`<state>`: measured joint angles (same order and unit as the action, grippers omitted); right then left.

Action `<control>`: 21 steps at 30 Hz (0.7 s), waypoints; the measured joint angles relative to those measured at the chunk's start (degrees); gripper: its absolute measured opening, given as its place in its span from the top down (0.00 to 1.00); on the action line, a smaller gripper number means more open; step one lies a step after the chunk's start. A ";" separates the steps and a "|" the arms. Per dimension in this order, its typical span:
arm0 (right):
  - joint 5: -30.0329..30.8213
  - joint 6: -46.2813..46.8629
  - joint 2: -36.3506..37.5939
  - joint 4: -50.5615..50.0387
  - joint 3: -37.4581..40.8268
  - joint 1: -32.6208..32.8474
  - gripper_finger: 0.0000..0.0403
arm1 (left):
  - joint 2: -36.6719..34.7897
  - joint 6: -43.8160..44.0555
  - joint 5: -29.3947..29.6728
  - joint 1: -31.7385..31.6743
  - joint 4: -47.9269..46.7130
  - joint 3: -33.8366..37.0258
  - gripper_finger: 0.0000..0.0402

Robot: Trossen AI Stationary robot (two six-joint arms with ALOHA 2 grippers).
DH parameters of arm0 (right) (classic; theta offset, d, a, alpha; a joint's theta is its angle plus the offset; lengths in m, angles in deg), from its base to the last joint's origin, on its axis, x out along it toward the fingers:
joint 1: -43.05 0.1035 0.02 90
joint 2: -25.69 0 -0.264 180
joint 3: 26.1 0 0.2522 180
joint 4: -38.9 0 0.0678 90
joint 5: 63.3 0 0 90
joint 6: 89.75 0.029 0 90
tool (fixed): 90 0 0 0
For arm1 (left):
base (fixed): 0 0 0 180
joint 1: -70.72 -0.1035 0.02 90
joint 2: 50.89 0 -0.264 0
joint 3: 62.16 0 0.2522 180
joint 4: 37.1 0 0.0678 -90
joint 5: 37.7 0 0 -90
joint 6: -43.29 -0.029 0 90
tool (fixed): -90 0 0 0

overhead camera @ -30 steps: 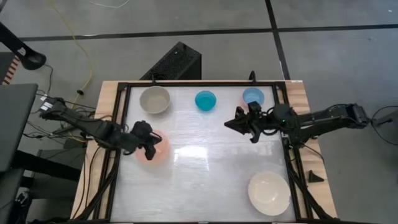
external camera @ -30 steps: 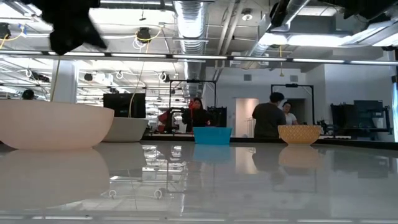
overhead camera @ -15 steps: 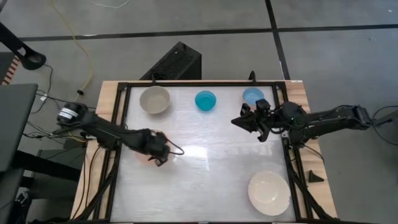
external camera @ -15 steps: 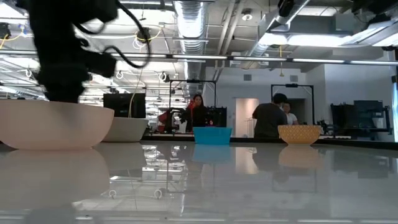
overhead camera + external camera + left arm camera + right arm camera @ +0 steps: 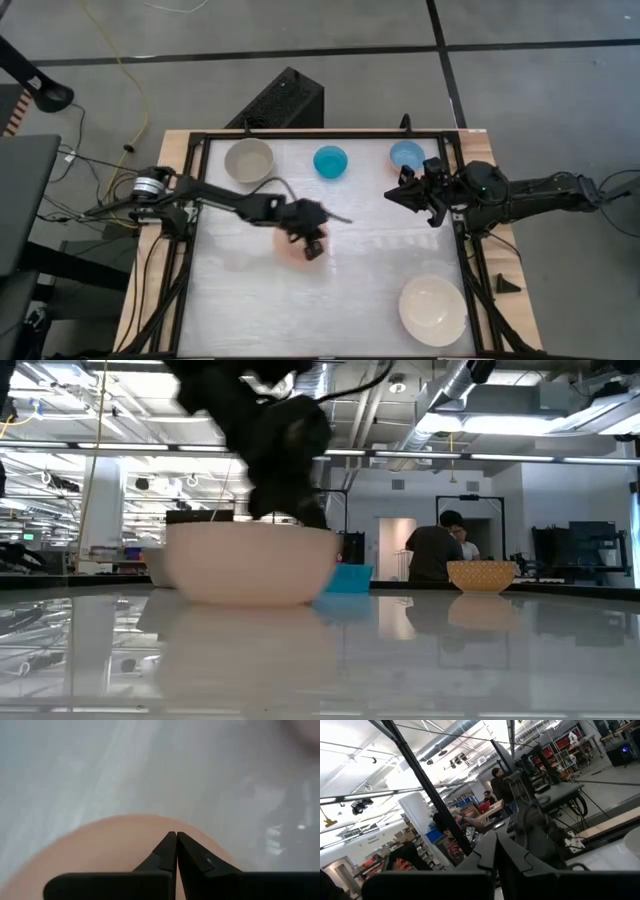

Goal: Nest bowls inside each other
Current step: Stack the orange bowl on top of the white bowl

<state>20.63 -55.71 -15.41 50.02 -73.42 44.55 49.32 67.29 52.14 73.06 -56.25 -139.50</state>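
Note:
The pale pink bowl stands upright on the white table near its middle. My left gripper is shut and reaches down into it. Along the far edge stand the grey-beige bowl, the teal bowl and the light blue bowl. The white bowl sits at the near right. My right gripper is shut on nothing and hangs raised at the right side, just near of the light blue bowl. My left gripper has its shut fingers slanting down from the table's left into the pink bowl, tips close to the inner wall on the side toward the table's right edge. The fingers themselves hide the touching spot. The bowl stays upright with its base on the table.
A black frame runs around the table. Open white surface lies between the pink bowl and the white bowl. People stand in the room beyond the table's far edge.
My left gripper has swung from the table's left side toward its middle and dipped lower, staying shut. The pink bowl has slid with it along the table toward the right, still upright. My right gripper has drawn back a little toward the right edge.

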 joint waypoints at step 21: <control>-10.41 1.57 -23.72 9.65 0.13 9.53 0.90 | -26.88 -13.95 -2.21 -14.01 -3.56 -13.00 1.00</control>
<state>10.22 -54.13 -39.13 59.67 -73.29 54.07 22.44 53.34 49.93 59.05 -59.81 -152.50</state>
